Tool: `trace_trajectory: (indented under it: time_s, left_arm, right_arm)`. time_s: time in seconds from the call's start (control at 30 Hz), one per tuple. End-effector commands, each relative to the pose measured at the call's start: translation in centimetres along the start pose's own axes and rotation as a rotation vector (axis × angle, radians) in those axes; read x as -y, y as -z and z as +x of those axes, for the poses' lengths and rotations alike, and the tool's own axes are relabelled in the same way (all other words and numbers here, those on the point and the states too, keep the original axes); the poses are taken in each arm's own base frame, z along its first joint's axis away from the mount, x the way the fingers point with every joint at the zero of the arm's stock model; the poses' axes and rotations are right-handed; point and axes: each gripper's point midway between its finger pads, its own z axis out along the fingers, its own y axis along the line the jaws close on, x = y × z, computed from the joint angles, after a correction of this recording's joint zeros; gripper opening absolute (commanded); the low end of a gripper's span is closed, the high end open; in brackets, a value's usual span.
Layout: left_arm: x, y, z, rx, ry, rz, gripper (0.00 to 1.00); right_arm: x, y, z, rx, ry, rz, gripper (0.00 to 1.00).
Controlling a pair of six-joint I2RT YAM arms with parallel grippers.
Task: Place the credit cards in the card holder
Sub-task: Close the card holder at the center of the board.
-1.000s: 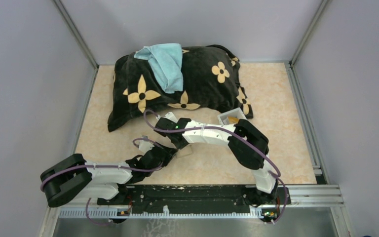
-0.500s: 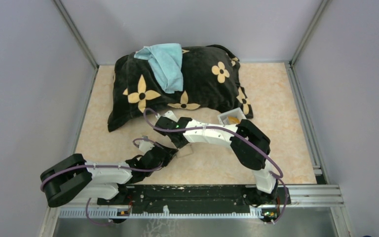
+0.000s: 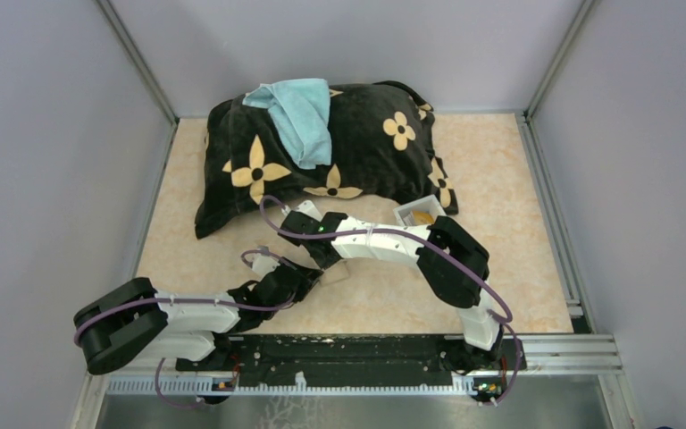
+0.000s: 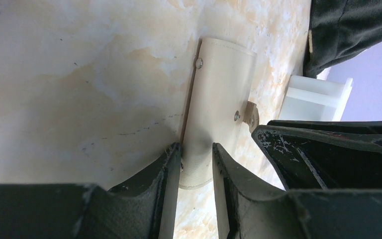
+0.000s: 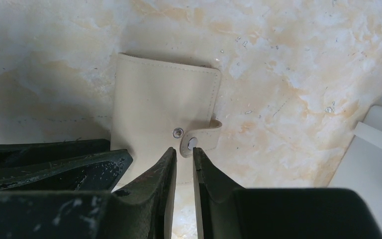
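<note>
A marbled counter (image 3: 518,268) carries a black flowered pillow (image 3: 366,161) with a teal towel (image 3: 299,116) draped over it. A white tray (image 3: 408,214) beside the pillow holds a gold-yellow item (image 3: 422,217), too small to identify. Near the arms, the tan card holder (image 5: 159,104) lies folded, and the left pincer (image 4: 194,149) clamps its edge. The right pincer (image 5: 183,152), narrowly parted, meets the unsnapped snap tab (image 5: 201,139); whether it grips is unclear.

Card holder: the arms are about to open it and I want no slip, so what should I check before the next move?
1. Left jaws clamped on the card holder: ok.
2. Snap tab off its stud: ok.
3. Right jaws gripping the tab: cannot tell.
4. Holder open, slots showing: not ok.
5. Credit cards located: cannot tell; a gold item lies in the white tray.
</note>
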Motion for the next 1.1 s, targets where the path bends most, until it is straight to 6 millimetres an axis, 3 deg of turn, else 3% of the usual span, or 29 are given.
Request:
trace_trajectory:
  time_s: [0.0, 0.67, 1.07]
  left_arm:
    - [-5.7, 0.4, 0.2, -0.029, -0.11, -0.164, 0.38]
    - [-5.9, 0.5, 0.1, -0.027, -0.109, -0.166, 0.38]
    - [-5.9, 0.5, 0.1, -0.028, -0.111, -0.163, 0.38]
  right_arm:
    - [-0.3, 1.3, -1.6, 0.051, -0.03, -0.01, 0.19]
    - [-0.5, -0.3, -0.3, 0.01, -0.009, 0.008, 0.19]
    - [-0.1, -0.7, -0.3, 0.004, -0.012, 0.018, 0.14]
